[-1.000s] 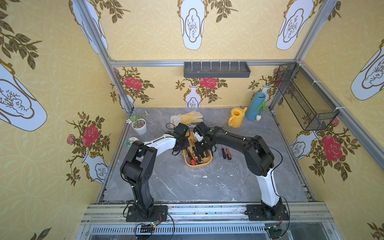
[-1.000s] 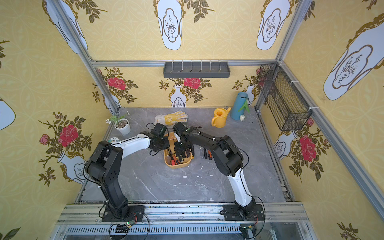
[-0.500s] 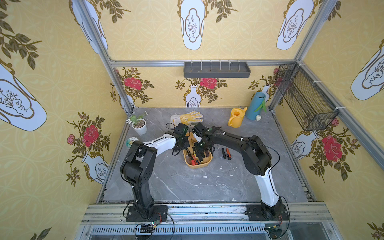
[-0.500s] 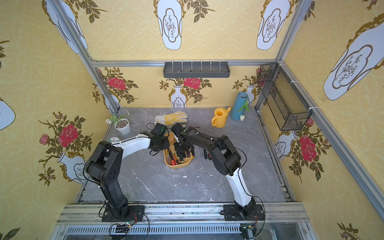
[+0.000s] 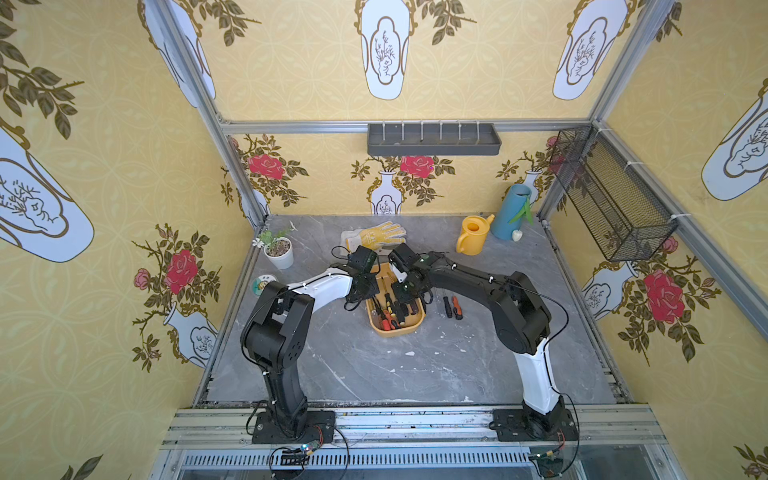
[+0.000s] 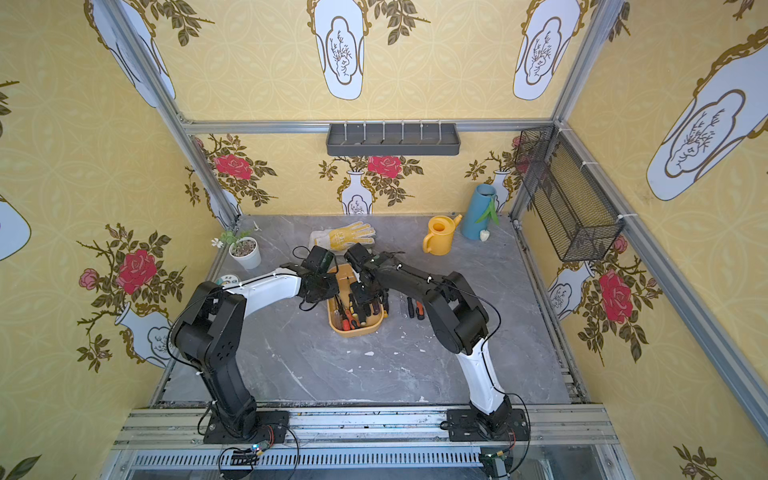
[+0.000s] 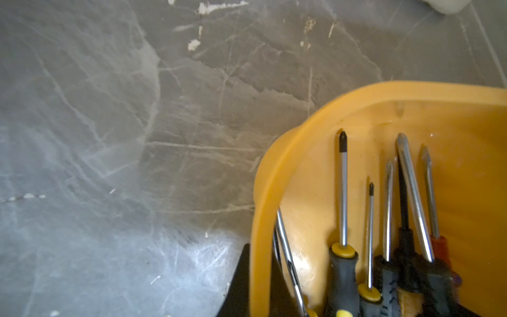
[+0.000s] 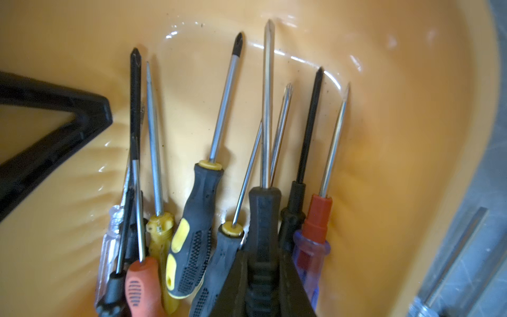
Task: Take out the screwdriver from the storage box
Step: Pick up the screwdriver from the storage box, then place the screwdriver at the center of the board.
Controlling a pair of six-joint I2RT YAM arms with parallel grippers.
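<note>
Both claws at the orange box (image 5: pixel 395 330), mid-table.
Right claw (image 8: pixel 264 256) pinches the black handle of a screwdriver (image 8: pixel 264 208), among many others inside the box. Left claw (image 7: pixel 259 274) is clamped on the box's left wall, one finger (image 8: pixel 93 109) inside, one outside. Two more screwdrivers (image 5: pixel 452 306) lie on the grey table (image 5: pixel 374 374) just right of the box; a yellow glove (image 5: pixel 380 235) lies beyond the far end.

We read the storage box (image 8: pixel 411 137) as smooth glossy orange plastic. On the black screwdriver (image 8: pixel 264 219): ribbed matt plastic handle, polished metal shaft. The yellow-black handle (image 8: pixel 197 219) looks like matt textured rubber. Our table (image 5: pixel 374 374) is matt grey stone-look, scuffed. The glove (image 5: pixel 380 236), 12 o'clock of the box, is knit cloth. The basket (image 5: pixel 615 199), 2 o'clock, is black wire mesh.
</note>
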